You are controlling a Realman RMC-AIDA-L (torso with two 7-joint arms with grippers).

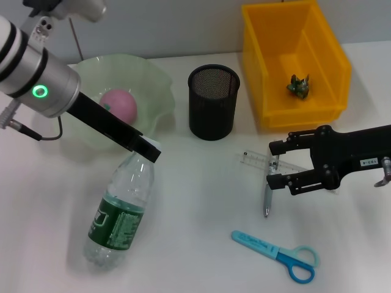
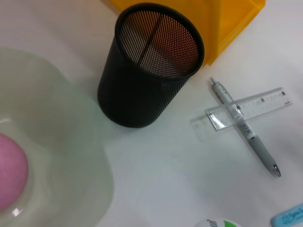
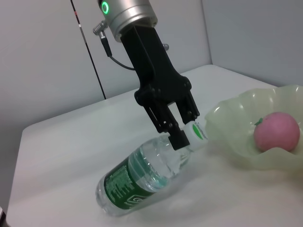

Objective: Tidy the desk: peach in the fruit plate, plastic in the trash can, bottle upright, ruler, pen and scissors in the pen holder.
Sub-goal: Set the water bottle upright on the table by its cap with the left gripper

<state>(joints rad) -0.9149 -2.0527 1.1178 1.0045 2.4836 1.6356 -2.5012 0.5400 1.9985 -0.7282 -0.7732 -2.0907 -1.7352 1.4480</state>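
Left pincer (image 1: 148,148): clamped on the neck of the bottle (image 1: 118,213), which is held tilted near the table's front left.
Right pincer (image 1: 275,165): fingers apart, over the crossed ruler (image 1: 259,160) and pen (image 1: 267,198).
Peach (image 1: 119,104): in the plate (image 1: 156,82).
Scissors (image 1: 278,253): flat near the front edge.
Pen holder (image 1: 212,102): mid-table.

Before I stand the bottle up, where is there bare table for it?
Bare table lies between the bottle, the pen holder and the scissors. It is crowded near the fruit plate, where the left gripper is at the bottle's cap, and around the crossed ruler and pen under the right gripper.
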